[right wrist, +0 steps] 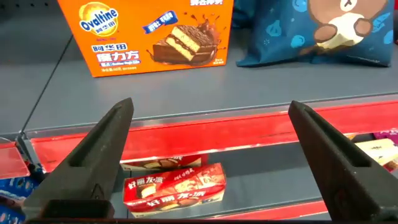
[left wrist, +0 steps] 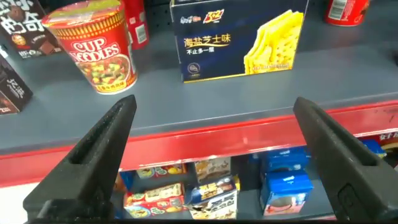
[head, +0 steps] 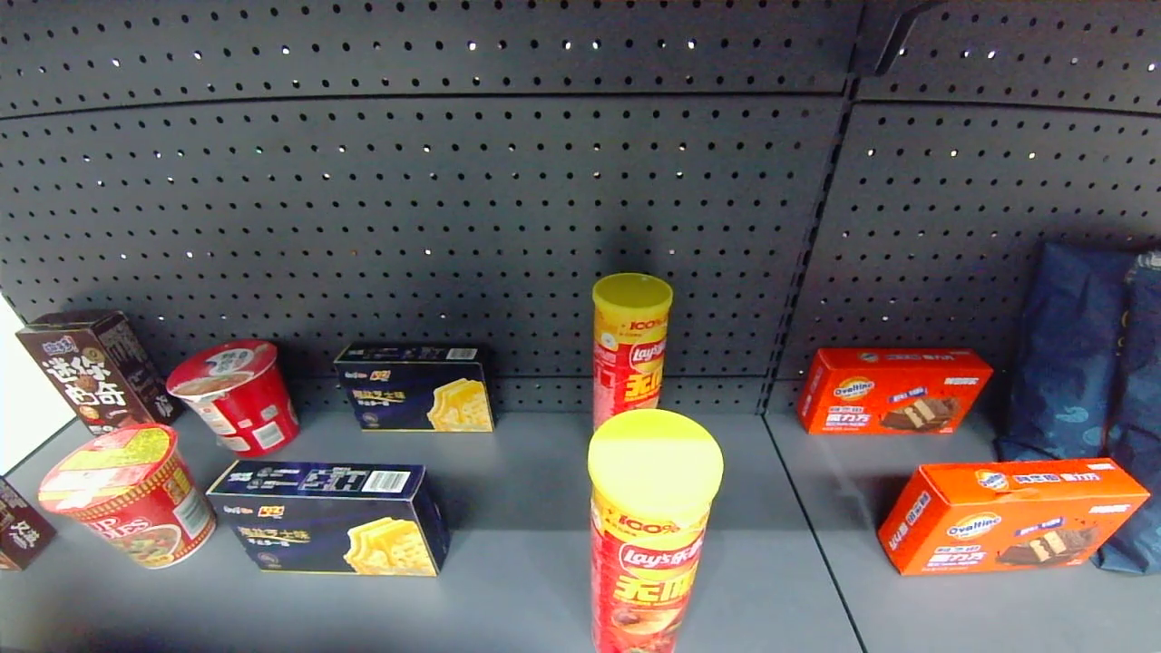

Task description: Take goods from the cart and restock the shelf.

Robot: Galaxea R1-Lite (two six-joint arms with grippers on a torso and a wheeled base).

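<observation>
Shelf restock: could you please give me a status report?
Left gripper open, empty. Right gripper open, empty. Shelf holds chip cans, boxes, noodle cups.

Your left gripper [left wrist: 214, 104] had two matte black fingers [left wrist: 93, 162]. They were wedge-shaped, broad at the base and narrowing to blunt tips. Inner faces were flat, and the upper edges caught a bit of grey sheen. Each finger had a shallow step partway along its outer side. Your right gripper [right wrist: 211, 107] looked the same, with two black tapered fingers [right wrist: 336, 162], a dull finish, the same stepped outline and the same blunt tips.
</observation>
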